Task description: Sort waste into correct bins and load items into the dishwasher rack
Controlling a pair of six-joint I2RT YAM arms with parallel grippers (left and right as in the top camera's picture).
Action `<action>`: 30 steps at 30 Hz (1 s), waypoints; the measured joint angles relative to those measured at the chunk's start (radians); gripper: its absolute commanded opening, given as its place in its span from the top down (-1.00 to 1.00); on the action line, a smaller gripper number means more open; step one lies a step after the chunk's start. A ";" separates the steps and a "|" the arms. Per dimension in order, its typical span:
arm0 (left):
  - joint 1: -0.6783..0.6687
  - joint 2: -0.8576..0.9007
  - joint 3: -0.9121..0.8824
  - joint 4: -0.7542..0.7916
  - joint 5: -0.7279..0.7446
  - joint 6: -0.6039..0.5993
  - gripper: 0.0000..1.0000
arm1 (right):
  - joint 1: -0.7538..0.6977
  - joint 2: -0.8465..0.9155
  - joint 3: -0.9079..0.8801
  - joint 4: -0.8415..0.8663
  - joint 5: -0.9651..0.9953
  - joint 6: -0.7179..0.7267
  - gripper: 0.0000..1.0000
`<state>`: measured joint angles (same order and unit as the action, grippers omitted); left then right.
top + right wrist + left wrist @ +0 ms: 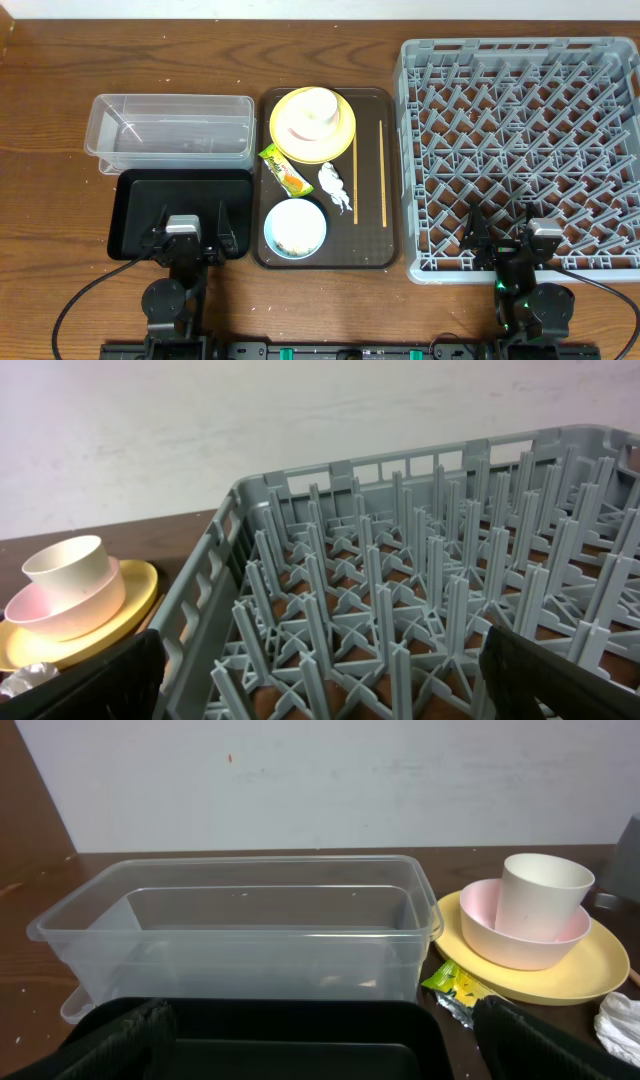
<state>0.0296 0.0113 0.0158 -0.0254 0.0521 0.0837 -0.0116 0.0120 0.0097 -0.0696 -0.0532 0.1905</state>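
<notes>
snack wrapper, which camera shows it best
Overhead: the snack wrapper lies whole and uncovered on the brown tray, beside the yellow plate. The left wrist view catches only one end, to the right of the black tray. The right wrist view does not show it.

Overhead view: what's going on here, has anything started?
Nothing is being handled yet. The left tool hangs open over the black tray, and the right tool hangs open over the near edge of the grey dishwasher rack. Everything else sits on the brown serving tray: a yellow plate carrying a pink bowl with a white cup in it, a light-blue bowl, a snack wrapper, a crumpled tissue and two chopsticks. The clear tub and the rack hold nothing.
</notes>
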 measured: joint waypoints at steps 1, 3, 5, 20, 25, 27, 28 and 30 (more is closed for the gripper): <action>0.000 0.000 0.000 0.000 0.000 0.000 -0.96 | 0.000 0.000 0.000 0.000 0.000 0.000 -0.98; 0.000 0.000 0.000 0.000 0.000 0.000 -0.96 | 0.000 0.000 0.000 0.000 0.000 0.000 -0.98; 0.000 0.000 0.000 0.000 0.000 0.000 -0.96 | 0.000 0.000 0.000 0.000 0.000 0.000 -0.99; 0.000 0.000 0.000 0.000 0.000 0.000 -0.96 | 0.000 0.000 0.000 0.000 0.000 0.000 -0.99; 0.000 0.000 0.000 0.000 0.000 0.000 -0.96 | 0.000 0.000 0.000 0.000 0.000 0.000 -0.99; 0.000 0.000 0.000 0.000 0.001 0.000 -0.96 | 0.000 0.000 0.000 0.000 0.000 0.000 -0.99; 0.000 0.000 0.000 0.001 0.002 -0.001 -0.96 | 0.000 0.000 0.000 0.000 0.000 0.000 -0.98; 0.000 0.000 0.000 0.016 0.017 -0.001 -0.96 | 0.000 0.000 0.000 0.000 0.000 0.000 -0.98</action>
<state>0.0296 0.0113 0.0158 -0.0090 0.0689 0.0826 -0.0116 0.0120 0.0097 -0.0696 -0.0532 0.1905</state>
